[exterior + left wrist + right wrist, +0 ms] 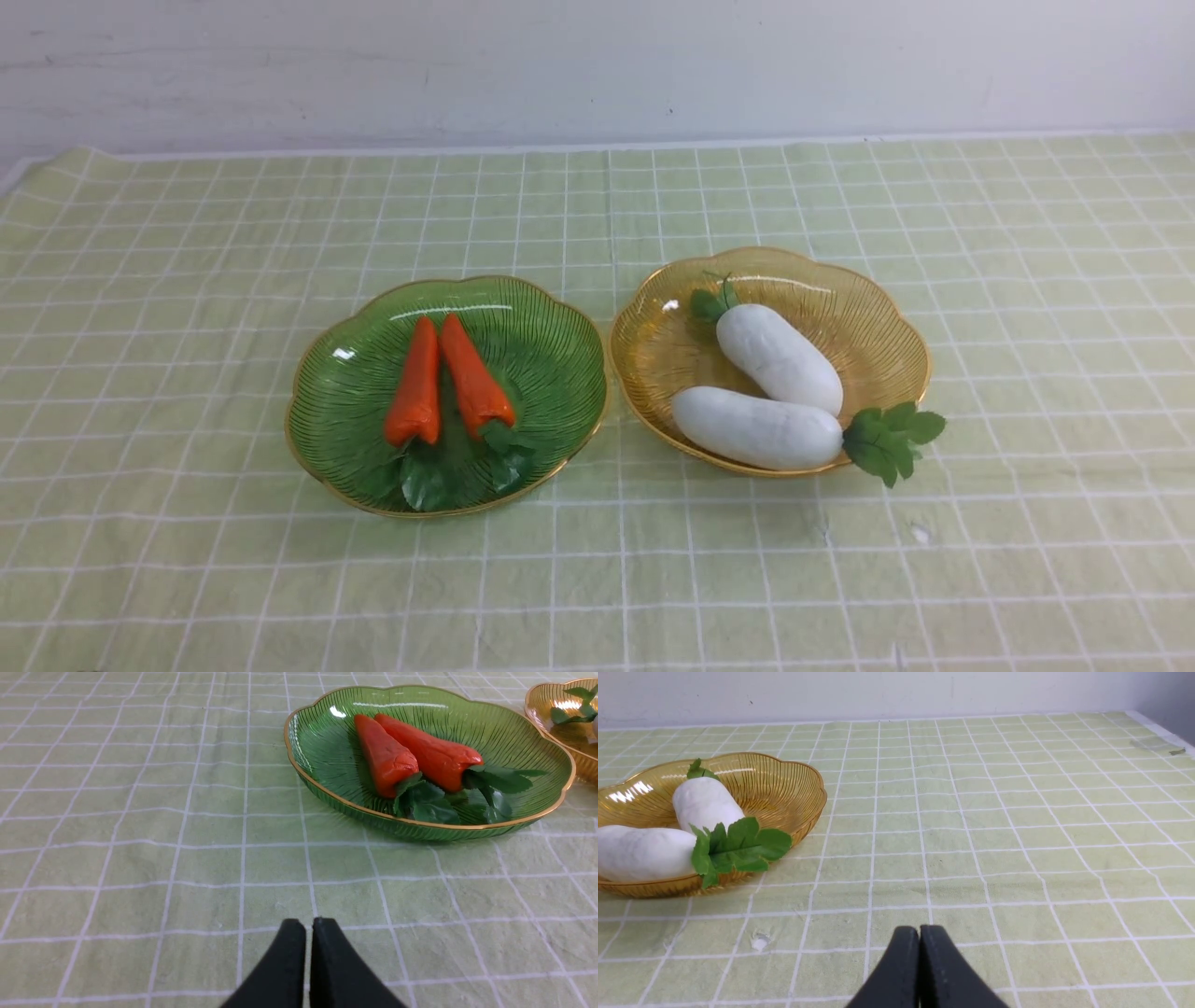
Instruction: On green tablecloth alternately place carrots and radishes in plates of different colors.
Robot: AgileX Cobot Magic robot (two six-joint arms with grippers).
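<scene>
Two orange carrots (448,378) lie side by side in the green plate (355,392), leaves toward me. They also show in the left wrist view (411,753), in the green plate (317,742). Two white radishes (775,392) lie in the amber plate (868,308); the nearer one's leaves hang over the rim. They show in the right wrist view (668,830) in the amber plate (784,788). Both plates sit on the green tablecloth (187,280). My left gripper (309,924) is shut and empty, short of the green plate. My right gripper (919,931) is shut and empty, beside the amber plate. Neither arm shows in the front view.
A white wall (597,65) stands behind the table's far edge. A small white mark (920,534) lies on the cloth near the amber plate. The cloth's right edge (1157,732) shows in the right wrist view.
</scene>
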